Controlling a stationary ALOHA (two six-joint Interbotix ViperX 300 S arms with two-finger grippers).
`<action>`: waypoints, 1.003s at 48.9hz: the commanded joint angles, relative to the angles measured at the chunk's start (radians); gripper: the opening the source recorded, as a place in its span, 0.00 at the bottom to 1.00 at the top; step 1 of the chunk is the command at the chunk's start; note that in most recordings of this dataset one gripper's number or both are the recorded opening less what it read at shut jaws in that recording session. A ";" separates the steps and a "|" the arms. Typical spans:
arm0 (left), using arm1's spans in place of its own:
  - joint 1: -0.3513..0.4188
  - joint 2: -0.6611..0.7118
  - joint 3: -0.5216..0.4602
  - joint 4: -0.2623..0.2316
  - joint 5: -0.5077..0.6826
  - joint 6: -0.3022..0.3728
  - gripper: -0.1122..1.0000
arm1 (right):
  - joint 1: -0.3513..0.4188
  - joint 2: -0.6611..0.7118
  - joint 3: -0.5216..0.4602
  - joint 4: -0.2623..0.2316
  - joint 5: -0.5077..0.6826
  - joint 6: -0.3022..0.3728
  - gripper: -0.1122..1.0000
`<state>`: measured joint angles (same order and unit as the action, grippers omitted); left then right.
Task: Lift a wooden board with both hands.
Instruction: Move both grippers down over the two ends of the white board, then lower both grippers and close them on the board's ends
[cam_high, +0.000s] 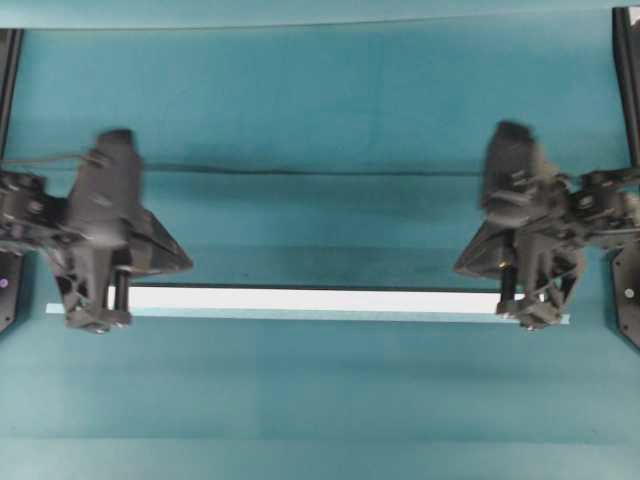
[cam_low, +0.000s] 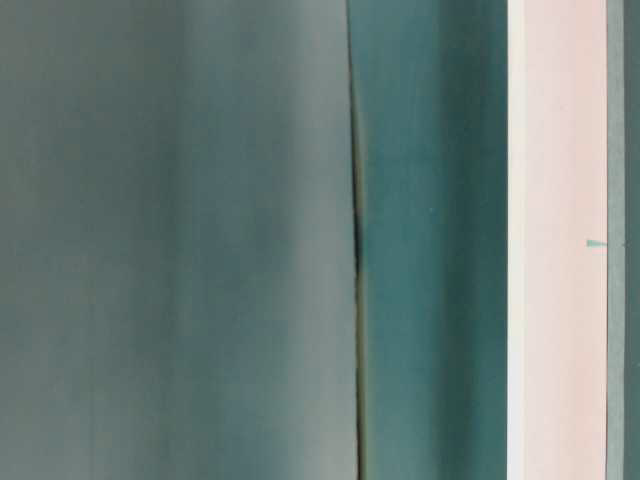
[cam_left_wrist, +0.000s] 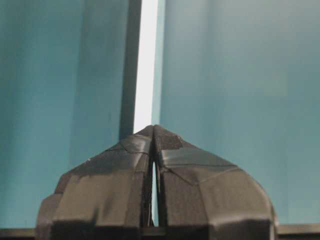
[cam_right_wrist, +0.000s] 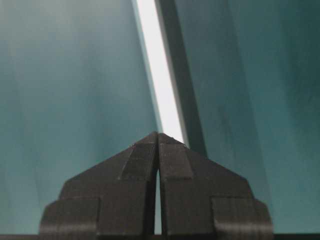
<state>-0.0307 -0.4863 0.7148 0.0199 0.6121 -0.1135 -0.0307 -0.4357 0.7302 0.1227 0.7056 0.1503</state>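
Two black robot arms appear in the overhead view, each built of chunky, angular jointed segments in matte plastic and metal. The left gripper (cam_high: 98, 318) and right gripper (cam_high: 530, 315) both widen into flared, wing-like housings before narrowing to their tips. A thin dark cable loops off the left arm (cam_high: 30, 205) near its upper edge, and the right arm (cam_high: 600, 200) shows small pale fittings among its links. Up close, the left fingers (cam_left_wrist: 107, 185) are wrapped in wrinkled black tape, while the right fingers (cam_right_wrist: 200, 192) look smoother, with stepped, blocky faces.
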 joint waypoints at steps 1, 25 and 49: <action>-0.005 0.038 -0.060 0.003 0.061 0.003 0.09 | 0.008 0.052 -0.048 0.000 0.052 -0.011 0.10; -0.008 0.114 -0.098 0.003 0.163 0.064 0.20 | 0.015 0.153 -0.138 -0.003 0.132 -0.095 0.10; -0.011 0.189 -0.074 0.003 0.153 0.058 0.96 | 0.043 0.229 -0.115 -0.051 0.152 -0.152 0.94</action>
<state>-0.0383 -0.3037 0.6458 0.0199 0.7762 -0.0537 0.0000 -0.2301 0.6151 0.0890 0.8759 0.0046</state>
